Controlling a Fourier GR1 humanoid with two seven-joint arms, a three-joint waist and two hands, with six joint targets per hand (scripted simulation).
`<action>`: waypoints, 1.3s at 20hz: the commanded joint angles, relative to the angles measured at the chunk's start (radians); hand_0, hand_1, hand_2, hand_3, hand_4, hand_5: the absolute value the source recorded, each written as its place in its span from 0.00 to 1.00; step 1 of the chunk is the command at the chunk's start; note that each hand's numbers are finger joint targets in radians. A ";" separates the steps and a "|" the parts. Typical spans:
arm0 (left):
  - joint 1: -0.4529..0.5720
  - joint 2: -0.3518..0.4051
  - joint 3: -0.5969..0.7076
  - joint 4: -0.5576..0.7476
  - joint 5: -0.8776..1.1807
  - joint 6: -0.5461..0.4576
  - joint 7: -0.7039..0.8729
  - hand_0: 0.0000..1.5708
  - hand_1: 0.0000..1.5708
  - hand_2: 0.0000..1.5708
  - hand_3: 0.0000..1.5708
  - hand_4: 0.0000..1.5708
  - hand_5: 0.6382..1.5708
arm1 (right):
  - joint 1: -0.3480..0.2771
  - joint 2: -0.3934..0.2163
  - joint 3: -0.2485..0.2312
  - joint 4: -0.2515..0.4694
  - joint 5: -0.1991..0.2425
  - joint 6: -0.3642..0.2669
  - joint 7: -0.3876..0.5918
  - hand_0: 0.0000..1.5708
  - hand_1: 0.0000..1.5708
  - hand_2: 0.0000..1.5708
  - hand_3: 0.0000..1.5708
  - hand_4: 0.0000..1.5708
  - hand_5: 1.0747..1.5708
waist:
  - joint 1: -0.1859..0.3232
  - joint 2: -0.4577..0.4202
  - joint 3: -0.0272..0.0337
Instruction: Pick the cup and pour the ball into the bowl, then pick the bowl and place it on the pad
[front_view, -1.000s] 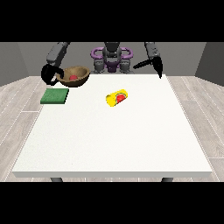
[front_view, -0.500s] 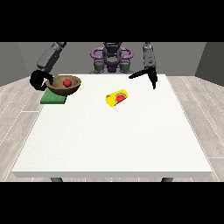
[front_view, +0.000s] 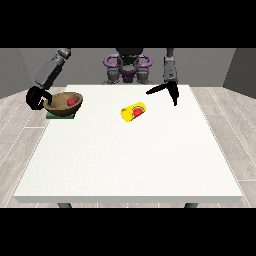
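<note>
The hand at the view's left (front_view: 36, 97) has its fingers curled round the rim of the bowl (front_view: 63, 104), which holds the red ball (front_view: 71, 101) and sits over the green pad (front_view: 60, 115). The yellow cup (front_view: 133, 111) lies on its side mid-worktop (front_view: 130, 160). The hand at the view's right (front_view: 167, 90) hovers with fingers released.

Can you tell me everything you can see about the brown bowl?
The bowl is brown and round, looks wooden, and has a wide open top. A red ball lies inside it. It sits slightly tilted over the green pad near the table's far corner at the view's left. The black hand at the view's left is at its rim, fingers curled round the edge. Nothing else touches it.
</note>
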 joint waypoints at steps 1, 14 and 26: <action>0.044 -0.013 -0.047 -0.132 -0.029 0.007 0.054 0.00 0.00 0.00 0.00 0.00 0.99 | -0.020 -0.056 -0.011 0.063 0.017 0.015 -0.055 1.00 1.00 1.00 0.00 0.66 1.00 | 0.012 0.031 0.0004; 0.087 -0.011 -0.056 -0.226 -0.015 -0.023 0.133 0.00 0.00 0.00 0.00 0.00 1.00 | -0.105 -0.134 -0.040 0.139 -0.027 0.091 0.081 1.00 1.00 1.00 0.17 0.47 1.00 | -0.025 -0.003 -0.0014; 0.106 -0.004 -0.064 -0.348 -0.014 -0.033 0.193 0.00 0.00 0.00 0.00 0.00 0.99 | -0.066 -0.148 0.014 0.172 0.054 0.004 0.049 1.00 1.00 1.00 1.00 0.37 0.93 | -0.014 0.043 -0.0002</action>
